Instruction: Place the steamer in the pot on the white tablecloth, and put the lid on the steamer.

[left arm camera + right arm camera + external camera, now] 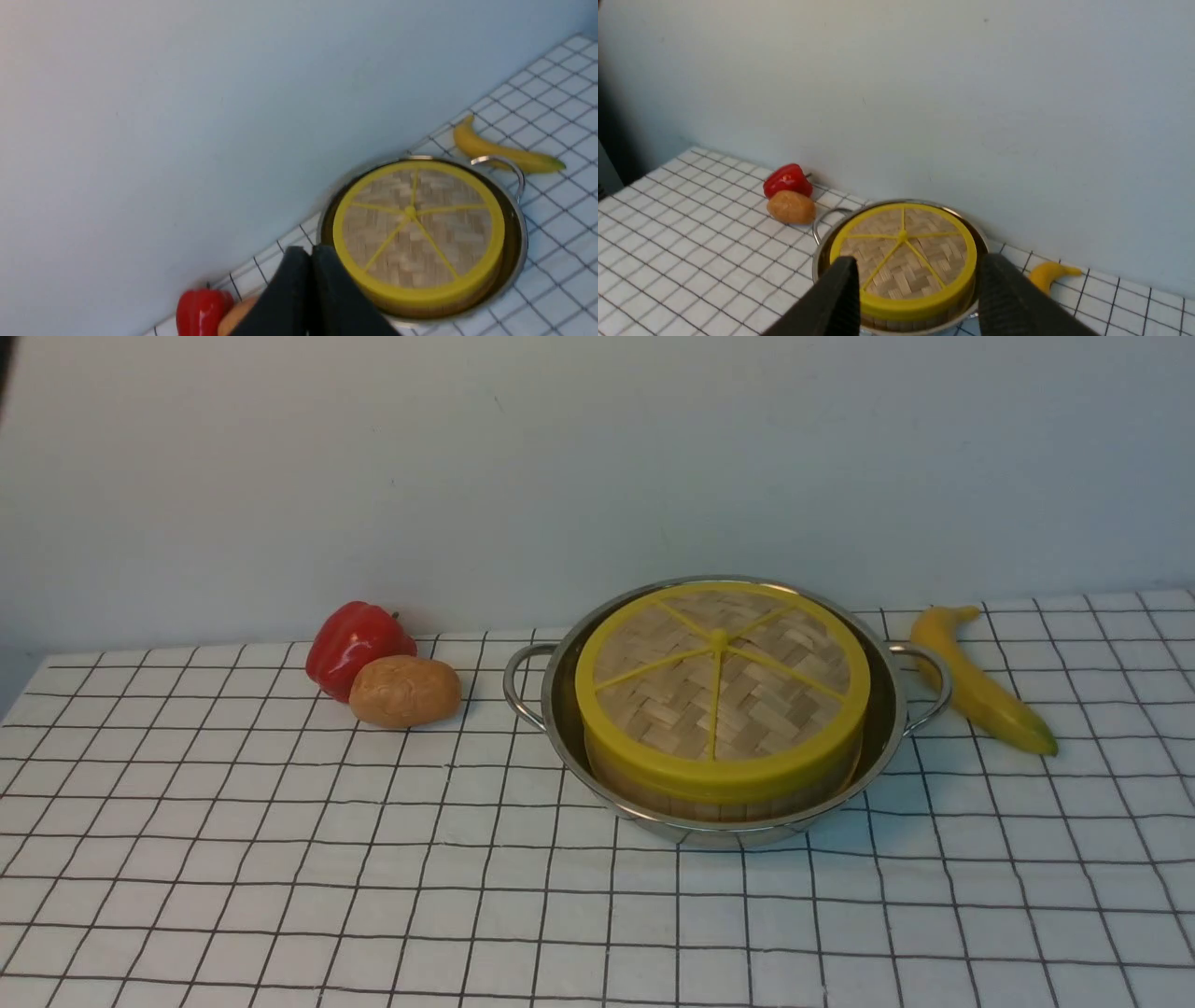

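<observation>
The steel pot (560,709) stands on the white grid tablecloth (280,859). The bamboo steamer (709,803) sits inside it. The woven lid (719,686) with its yellow rim and spokes lies flat on top of the steamer. No gripper shows in the front view. In the left wrist view the left gripper (310,254) is shut and empty, raised beside the pot (516,261) and the lid (416,228). In the right wrist view the right gripper (920,270) is open and empty, raised above the lid (903,256), pot (822,261) and steamer wall (906,319).
A red pepper (355,644) and a brown potato (404,691) lie left of the pot. A banana (980,681) lies right of it. A pale wall runs close behind the table.
</observation>
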